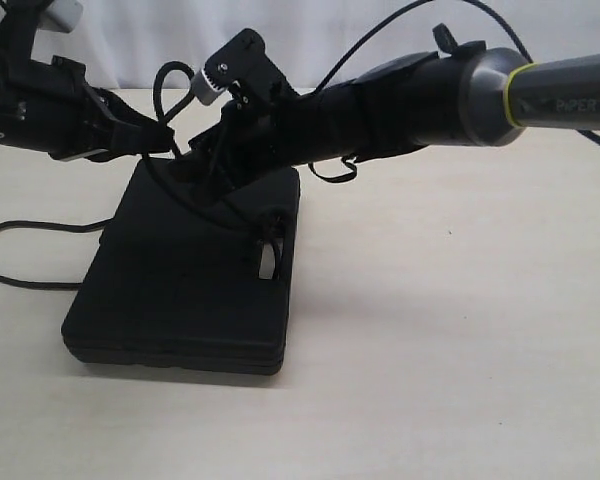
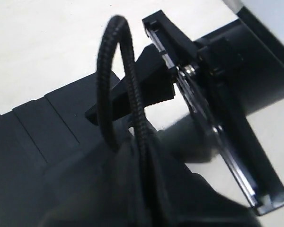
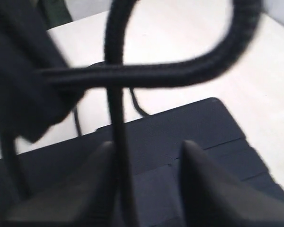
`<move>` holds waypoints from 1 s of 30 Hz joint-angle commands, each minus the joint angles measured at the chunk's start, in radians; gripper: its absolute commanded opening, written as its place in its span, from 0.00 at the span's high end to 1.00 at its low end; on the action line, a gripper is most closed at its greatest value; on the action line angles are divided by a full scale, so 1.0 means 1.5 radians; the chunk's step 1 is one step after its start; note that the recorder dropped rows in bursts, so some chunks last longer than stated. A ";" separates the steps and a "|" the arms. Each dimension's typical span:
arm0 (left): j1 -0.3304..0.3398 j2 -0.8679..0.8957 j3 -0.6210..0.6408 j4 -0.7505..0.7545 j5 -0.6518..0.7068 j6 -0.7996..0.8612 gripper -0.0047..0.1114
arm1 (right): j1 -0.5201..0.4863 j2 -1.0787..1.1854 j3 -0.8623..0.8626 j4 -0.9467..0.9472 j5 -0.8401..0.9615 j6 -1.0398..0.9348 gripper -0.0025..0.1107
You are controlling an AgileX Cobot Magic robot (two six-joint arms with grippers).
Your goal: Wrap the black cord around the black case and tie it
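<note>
Exterior cam: case (image 1: 180,290) lies flat on the table (image 1: 460,350), left of centre, with its handle cut-out near its right edge in that view. Both arms meet over its far end, and the right arm reaches across the middle to get there.

Left gripper (image 2: 139,158): I read it as clamped on the cord (image 2: 133,94). In my left wrist cam the cord comes up from between the closed fingers and arches into a tight loop. Both legs of the loop run down to the fingertips.

Right gripper (image 3: 146,146): jaws stand apart, clamped on nothing. In the right wrist cam one strand of cord runs down through the gap, close against one finger (image 3: 102,175) (touching or just beside, I cannot tell; the picture is blurred). A second stretch of cord crosses in front of the lens above the fingers and curls out of frame.

Cord elsewhere, exterior cam: a thin strand runs slantwise over the top of the case toward the cut-out. Another stretch lies in a loose curve on the table left of the case. I cannot make out the ends or the knot.

The case sits under both grippers in both wrist cams, and grooves show on its top.
</note>
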 commanded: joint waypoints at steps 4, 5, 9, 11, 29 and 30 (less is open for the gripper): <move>0.000 0.000 0.001 0.027 0.032 0.005 0.96 | -0.004 -0.001 -0.003 0.074 -0.140 -0.019 0.94; 0.000 0.000 0.001 0.031 0.032 0.005 0.96 | -0.004 -0.001 -0.003 0.074 -0.153 -0.019 0.94; 0.000 0.000 0.001 0.046 0.040 0.005 0.96 | -0.004 -0.001 -0.003 0.074 -0.209 0.038 0.94; 0.000 0.000 0.001 0.047 0.048 0.005 0.96 | -0.004 -0.001 -0.003 0.075 -0.262 0.088 0.94; 0.000 0.000 0.001 0.046 0.099 0.050 0.96 | -0.004 -0.001 -0.003 0.006 -0.284 0.222 0.94; 0.000 0.000 0.001 0.046 0.094 0.050 0.96 | -0.004 -0.001 -0.003 -0.004 -0.272 0.222 0.93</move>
